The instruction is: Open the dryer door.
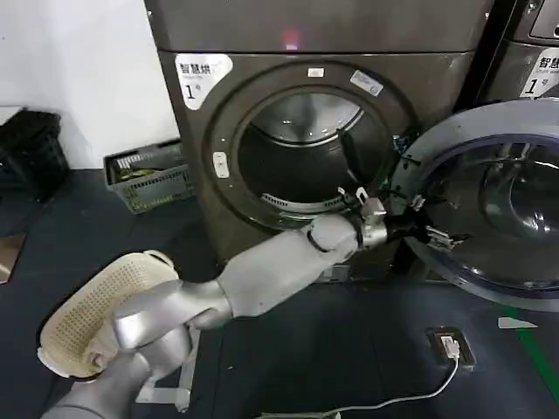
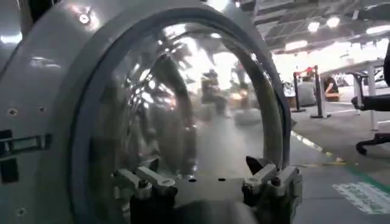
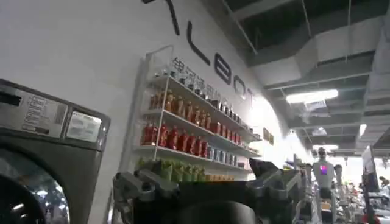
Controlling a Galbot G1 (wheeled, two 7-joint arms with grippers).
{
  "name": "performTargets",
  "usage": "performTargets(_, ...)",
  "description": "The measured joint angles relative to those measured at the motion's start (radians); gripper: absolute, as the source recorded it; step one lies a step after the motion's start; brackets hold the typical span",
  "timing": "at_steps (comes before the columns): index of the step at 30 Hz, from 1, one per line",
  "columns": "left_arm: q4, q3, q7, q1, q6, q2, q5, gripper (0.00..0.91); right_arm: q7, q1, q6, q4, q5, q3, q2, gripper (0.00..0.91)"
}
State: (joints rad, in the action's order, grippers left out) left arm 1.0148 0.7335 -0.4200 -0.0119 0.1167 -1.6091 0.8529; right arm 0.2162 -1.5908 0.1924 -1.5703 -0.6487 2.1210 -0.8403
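A large indoor demo or showroom hall: at upper centre of the head view a dryer (image 1: 319,131) stands beside a neighbouring machine (image 1: 528,52), while the right wrist view's middle shows wall shelves of bottles (image 3: 189,137) under exposed ceiling ducts (image 3: 317,61).

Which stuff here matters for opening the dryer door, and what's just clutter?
In the job:
dryer door, swung open to the right
left tool, open at the door's inner side
dryer drum

Lying about:
laundry basket
grey crate
charger cable
shelf of bottles
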Motion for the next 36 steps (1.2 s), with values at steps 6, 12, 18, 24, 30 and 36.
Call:
performTargets(6,0.045,-0.005,-0.029,0.003,0.002,0.0,0.052,0.907,0.008,0.006,0.002,-0.007,0.003,-0.012,-0.004,0.907)
performTargets(12,0.091,0.0,-0.015,0.024,0.059,0.0,0.041,0.907,0.015,0.012,0.003,-0.007,0.0,-0.013,0.0,0.907)
performTargets(18,0.14,0.008,-0.007,0.038,0.168,0.0,0.002,0.907,0.018,0.023,0.006,-0.009,-0.005,-0.024,0.007,0.907)
performTargets(24,0.213,0.0,0.026,0.057,0.212,0.0,-0.017,0.907,0.02,0.034,0.012,-0.015,-0.002,-0.035,0.01,0.907)
performTargets(30,0.3,-0.003,0.045,0.074,0.229,0.121,-0.022,0.907,0.038,0.033,0.013,-0.019,-0.003,-0.032,0.018,0.907)
performTargets(36,0.41,0.004,0.062,0.077,0.204,0.283,-0.036,0.907,0.055,0.031,0.01,-0.032,0.002,-0.029,0.023,0.907)
